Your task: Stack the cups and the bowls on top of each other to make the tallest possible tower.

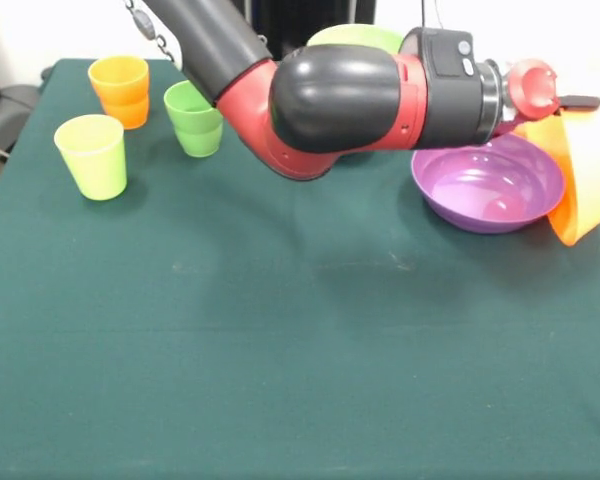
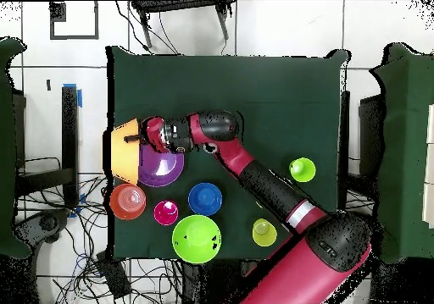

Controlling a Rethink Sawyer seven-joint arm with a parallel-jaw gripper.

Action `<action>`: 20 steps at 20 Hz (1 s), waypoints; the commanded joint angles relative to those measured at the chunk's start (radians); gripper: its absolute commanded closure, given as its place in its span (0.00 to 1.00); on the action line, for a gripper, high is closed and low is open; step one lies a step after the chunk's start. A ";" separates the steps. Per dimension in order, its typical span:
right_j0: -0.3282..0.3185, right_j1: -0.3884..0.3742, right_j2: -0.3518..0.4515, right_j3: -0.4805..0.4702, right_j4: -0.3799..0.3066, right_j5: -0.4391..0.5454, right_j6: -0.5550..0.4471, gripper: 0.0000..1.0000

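Observation:
My gripper (image 1: 572, 104) is at the table's right side in the front view, shut on the rim of the very large orange bowl (image 1: 586, 178), which hangs tilted on edge beside the large purple bowl (image 1: 486, 186). In the overhead view the gripper (image 2: 133, 137) holds the orange bowl (image 2: 123, 148) just left of the purple bowl (image 2: 161, 168). The light green bowl (image 1: 355, 37) shows behind my arm. An orange cup (image 1: 120, 90), a green cup (image 1: 195, 118) and a pale yellow cup (image 1: 92, 155) stand at the far left.
The overhead view shows a small red-orange bowl (image 2: 127, 201), a red-pink cup (image 2: 166, 212), a small blue bowl (image 2: 205, 198) and the light green bowl (image 2: 197, 238) near the robot's base. My arm (image 1: 330, 100) stretches across the far side of the table.

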 commanded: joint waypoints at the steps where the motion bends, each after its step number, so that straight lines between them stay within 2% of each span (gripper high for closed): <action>1: 0.073 0.034 -0.125 -0.224 0.080 0.174 0.068 1.00; 9: 0.087 0.003 -0.162 -0.325 0.062 0.313 0.076 1.00; 15: 0.152 -0.021 -0.195 -0.485 0.039 0.459 0.110 1.00; 17: 0.180 -0.011 -0.193 -0.551 0.040 0.488 0.108 1.00; 20: 0.230 0.030 -0.192 -0.692 0.033 0.580 0.090 1.00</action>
